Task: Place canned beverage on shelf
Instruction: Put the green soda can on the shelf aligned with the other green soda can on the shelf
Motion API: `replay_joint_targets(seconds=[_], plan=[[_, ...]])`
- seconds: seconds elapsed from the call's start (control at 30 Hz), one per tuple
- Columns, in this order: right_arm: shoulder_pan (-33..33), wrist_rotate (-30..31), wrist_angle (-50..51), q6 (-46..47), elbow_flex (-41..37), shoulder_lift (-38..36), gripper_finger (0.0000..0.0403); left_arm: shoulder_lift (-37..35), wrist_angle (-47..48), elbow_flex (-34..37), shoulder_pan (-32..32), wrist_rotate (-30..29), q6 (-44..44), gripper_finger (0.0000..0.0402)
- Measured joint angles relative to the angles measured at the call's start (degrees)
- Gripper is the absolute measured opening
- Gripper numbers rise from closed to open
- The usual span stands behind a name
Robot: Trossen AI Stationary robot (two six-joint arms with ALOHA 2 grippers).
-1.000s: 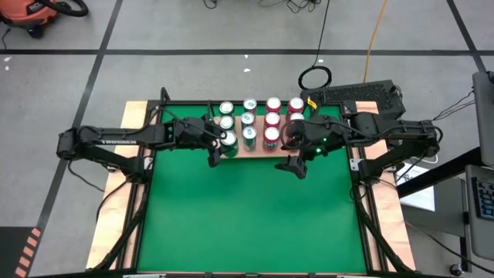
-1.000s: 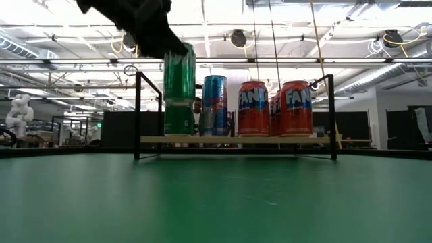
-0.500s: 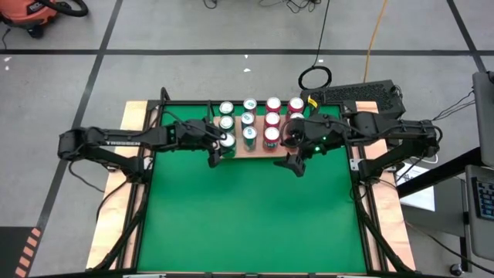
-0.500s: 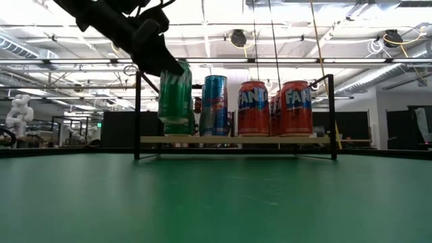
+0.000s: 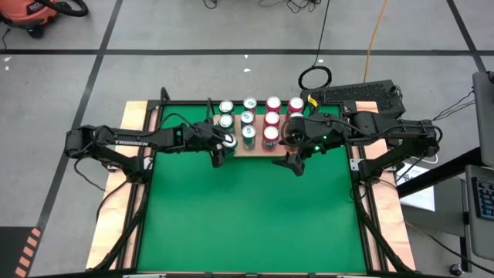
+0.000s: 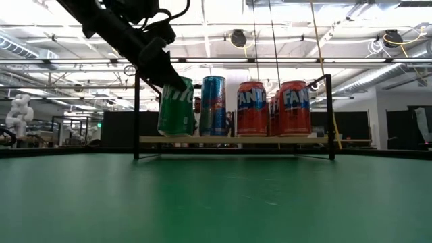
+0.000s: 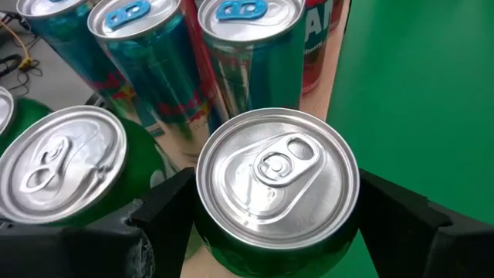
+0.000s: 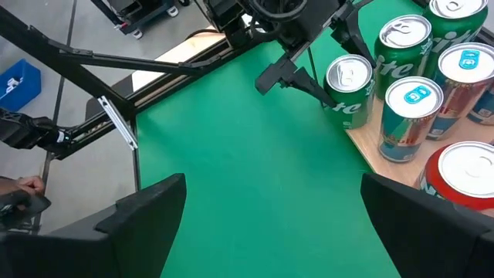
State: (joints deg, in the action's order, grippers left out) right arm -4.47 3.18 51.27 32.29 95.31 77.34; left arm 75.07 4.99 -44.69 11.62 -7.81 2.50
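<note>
One green can (image 7: 276, 193) sits clamped in my left gripper (image 5: 220, 147), tilted at the shelf's (image 6: 270, 140) left front corner beside a blue can (image 6: 214, 105), while my right gripper (image 5: 292, 163) hangs wide apart off the shelf's front edge.

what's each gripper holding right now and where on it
The left gripper holds a green can by its upper sides, one finger on each side, at the shelf's front edge. The right gripper is open and holds nothing.
</note>
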Motion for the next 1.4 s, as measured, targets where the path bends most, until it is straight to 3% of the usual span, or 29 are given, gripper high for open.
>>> replay_joint_targets(seconds=[0.53, 0.83, 1.4], plan=[[0.0, 0.0, 0.0, 0.5, 0.0, 0.0, 0.0380, 0.0, 0.4, 0.0, 0.0, -1.2, -0.3, 0.0296], [0.0, 0.0, 0.0, 0.5, 0.0, 0.0, 0.0380, 0.1, 0.4, 0.0, 0.0, -1.7, 0.0, 0.0350], [0.0, -0.1, 0.0, 0.4, 0.0, 0.0, 0.0380, 0.0, 4.8, -4.6, -1.8, -4.8, 4.4, 0.0354]])
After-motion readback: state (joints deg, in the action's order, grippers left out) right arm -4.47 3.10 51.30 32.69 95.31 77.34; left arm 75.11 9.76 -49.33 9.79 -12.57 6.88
